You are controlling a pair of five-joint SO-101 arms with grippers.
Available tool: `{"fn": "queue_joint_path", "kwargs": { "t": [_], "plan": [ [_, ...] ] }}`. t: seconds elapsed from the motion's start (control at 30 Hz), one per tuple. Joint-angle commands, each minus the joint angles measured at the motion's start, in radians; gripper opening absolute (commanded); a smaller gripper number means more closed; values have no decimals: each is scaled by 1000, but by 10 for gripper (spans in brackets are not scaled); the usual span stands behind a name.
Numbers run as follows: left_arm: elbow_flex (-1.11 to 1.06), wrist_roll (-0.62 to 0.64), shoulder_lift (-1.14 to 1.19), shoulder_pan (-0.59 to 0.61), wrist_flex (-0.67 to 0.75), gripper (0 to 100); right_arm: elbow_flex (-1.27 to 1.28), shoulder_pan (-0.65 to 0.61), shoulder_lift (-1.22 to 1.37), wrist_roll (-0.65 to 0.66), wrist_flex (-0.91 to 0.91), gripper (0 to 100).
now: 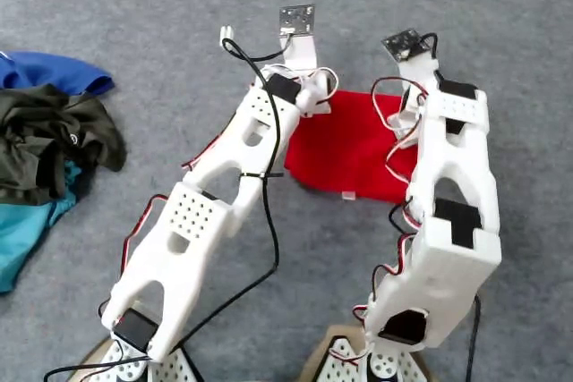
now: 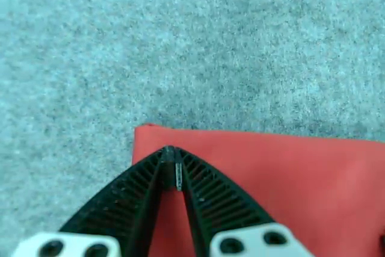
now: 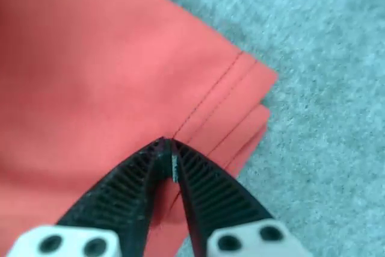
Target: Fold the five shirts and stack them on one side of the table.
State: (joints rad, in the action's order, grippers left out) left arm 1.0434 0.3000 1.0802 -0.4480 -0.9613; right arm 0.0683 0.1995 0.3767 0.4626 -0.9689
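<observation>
A folded red shirt (image 1: 347,151) lies flat on the grey table between my two arms. In the left wrist view my left gripper (image 2: 171,167) is shut, its tips together just inside one corner of the red shirt (image 2: 277,179), with no cloth visible between them. My right gripper (image 3: 169,156) is also shut, its tips over the red shirt (image 3: 90,70) close to a stitched hem where several folded layers (image 3: 252,118) stick out at a corner. From above, the left arm (image 1: 260,131) ends at the shirt's far left edge and the right arm (image 1: 452,149) covers its right side.
A loose pile of shirts sits at the table's left edge: a blue one (image 1: 49,71), a dark olive one (image 1: 54,136) and a teal one (image 1: 27,225). Bare grey table (image 1: 134,15) surrounds the red shirt. Both arm bases stand at the near edge.
</observation>
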Motion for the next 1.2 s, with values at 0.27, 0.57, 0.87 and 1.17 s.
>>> {"fn": "queue_joint_path", "kwargs": {
  "t": [0.27,0.57,0.87,1.17],
  "plan": [
    [54,-8,-22,5,0,20,-62,-7,-381,11,-91,9],
    [54,-8,-21,5,0,20,305,-41,-455,12,21,9],
    [54,-8,-21,5,0,20,499,-5,-383,95,189,9],
    [54,-69,-18,-9,15,20,397,87,-275,97,144,9]
  ]
}}
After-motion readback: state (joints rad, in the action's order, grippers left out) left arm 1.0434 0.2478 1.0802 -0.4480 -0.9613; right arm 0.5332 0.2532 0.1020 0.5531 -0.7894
